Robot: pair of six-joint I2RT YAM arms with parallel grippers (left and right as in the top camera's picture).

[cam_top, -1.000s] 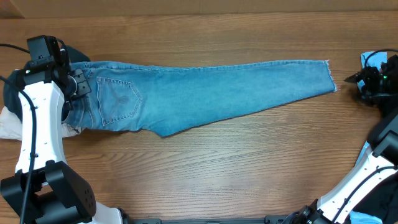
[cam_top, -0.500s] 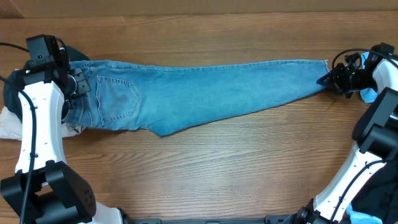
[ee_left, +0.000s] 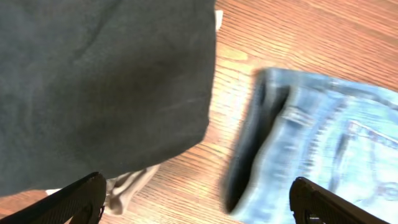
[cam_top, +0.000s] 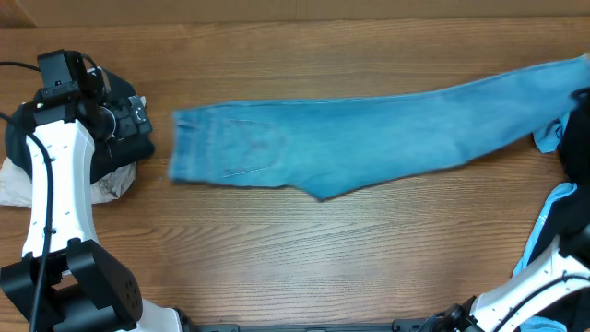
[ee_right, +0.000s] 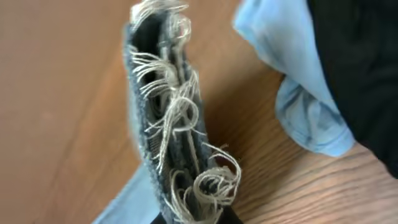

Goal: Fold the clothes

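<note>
Hovering spread wide and empty beside the dark garment [ee_left: 93, 74] at the left of the bench [cam_top: 277, 267], the left fingers [ee_left: 74, 199] sit clear of the jeans [cam_top: 369, 138], which stretch rightward to their frayed hem [ee_right: 180, 124], pinched by the right fingers [ee_right: 166, 220], probably to draw them flat.

There is one pair of light-blue washed denim jeans [cam_top: 350, 148], lying across the centre. Dark garments number two: one black cloth heap [ee_left: 93, 81] at nine o'clock and one black fabric bundle [ee_right: 360, 62] at three. One thin sky-blue top [cam_top: 548, 138] sits at three. One crumpled whitish cloth [cam_top: 18, 180] lies at eight.
</note>
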